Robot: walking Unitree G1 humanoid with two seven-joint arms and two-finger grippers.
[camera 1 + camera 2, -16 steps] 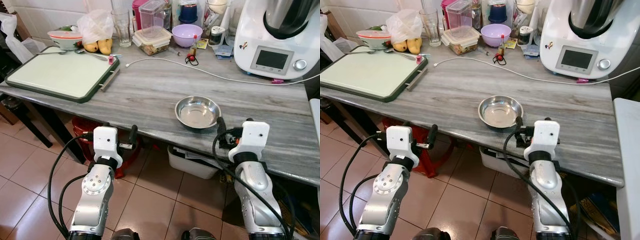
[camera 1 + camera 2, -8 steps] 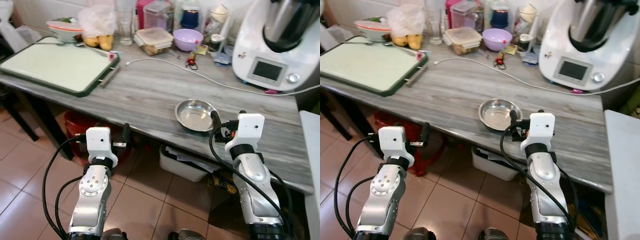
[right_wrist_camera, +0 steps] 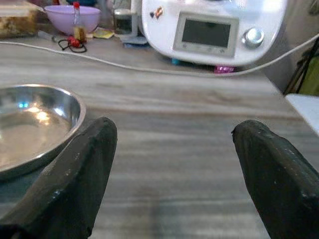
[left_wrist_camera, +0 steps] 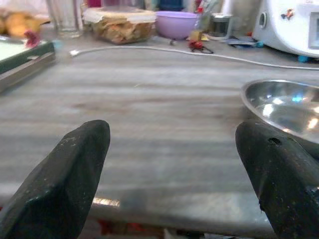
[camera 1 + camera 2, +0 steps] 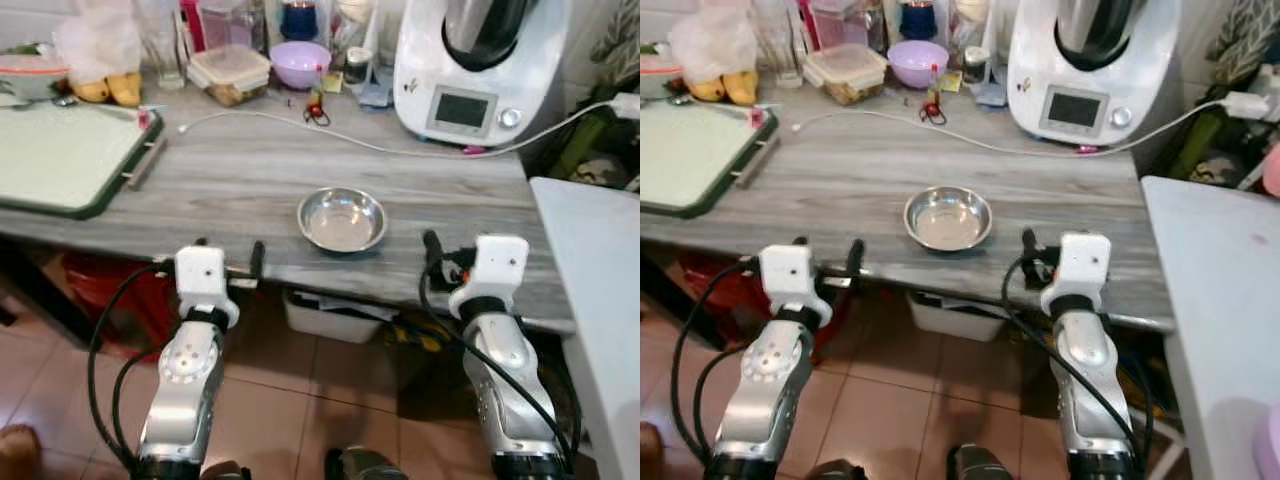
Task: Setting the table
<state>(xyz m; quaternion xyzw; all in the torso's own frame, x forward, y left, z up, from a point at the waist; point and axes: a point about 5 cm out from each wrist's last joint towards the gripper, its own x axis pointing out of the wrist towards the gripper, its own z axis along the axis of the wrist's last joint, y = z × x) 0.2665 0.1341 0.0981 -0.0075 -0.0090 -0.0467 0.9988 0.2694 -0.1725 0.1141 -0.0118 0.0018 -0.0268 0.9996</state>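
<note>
A shallow steel bowl (image 5: 342,219) sits empty on the grey wood-grain table (image 5: 250,180), close to its front edge. Both grippers hover at that edge with nothing in them. My left gripper (image 5: 228,262) is open, left of the bowl. In the left wrist view, the bowl's rim (image 4: 284,107) lies just beyond one of the fingers (image 4: 276,169). My right gripper (image 3: 172,164) is also open, right of the bowl (image 3: 35,119).
A green-rimmed tray (image 5: 50,160) lies at the table's left. A white kitchen machine (image 5: 480,70) stands at the back right, a separate cable (image 5: 300,130) running across the top. A purple bowl (image 5: 300,62), food container (image 5: 230,72) and bananas (image 5: 110,90) line the back. A white surface (image 5: 600,280) adjoins on the right.
The whole view has shifted: I have moved to the right along the table. The bowl, earlier in front of my right gripper, now lies between both grippers. Both stay open.
</note>
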